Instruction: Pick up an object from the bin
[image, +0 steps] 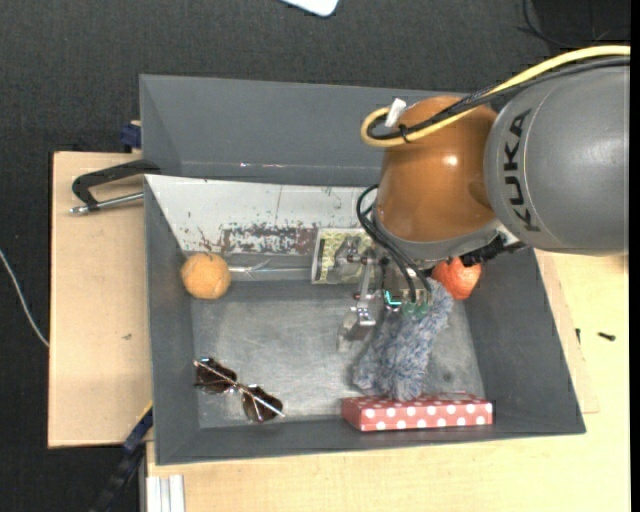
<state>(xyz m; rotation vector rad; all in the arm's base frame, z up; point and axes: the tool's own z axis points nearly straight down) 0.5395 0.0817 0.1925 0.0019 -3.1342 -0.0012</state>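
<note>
Camera view puts the gripper (385, 305) low in the right half of the bin (300, 130), right at the upper end of a grey-blue fuzzy cloth (400, 360). That cloth lies crumpled on the floor, running from the gripper down toward a red box with white dots (418, 412) by the near wall; its lower edge looks to touch the box or sit just beside it.

Gripper state: we can't tell if it's wide, narrow, or already nipping the cloth. The wrist's orange cover (435, 170) and cabling shadow that spot, and the pile blends into the hardware.

Our handling read on the cloth:
- light, soft, no stiffness, so it will drape and hang long once lifted
- shaggy pile should grip well and is unlikely to slip
- not fragile, so a firm squeeze is fine
- best hold is a bunched fold near the top or middle of the heap; a pinch on the thin fringe may only catch loose fibres
- the trailing tail could drag on the dotted box, so we'd expect it needs a high lift to clear

Neighbours:
- small red-orange rounded thing (460, 280) just right of the gripper, partly under the arm; we can't identify it
- printed packet (335, 255) just left, against the back wall
- orange ball (205, 276) and sunglasses (238, 390) are well apart on the left side, no interference
</note>
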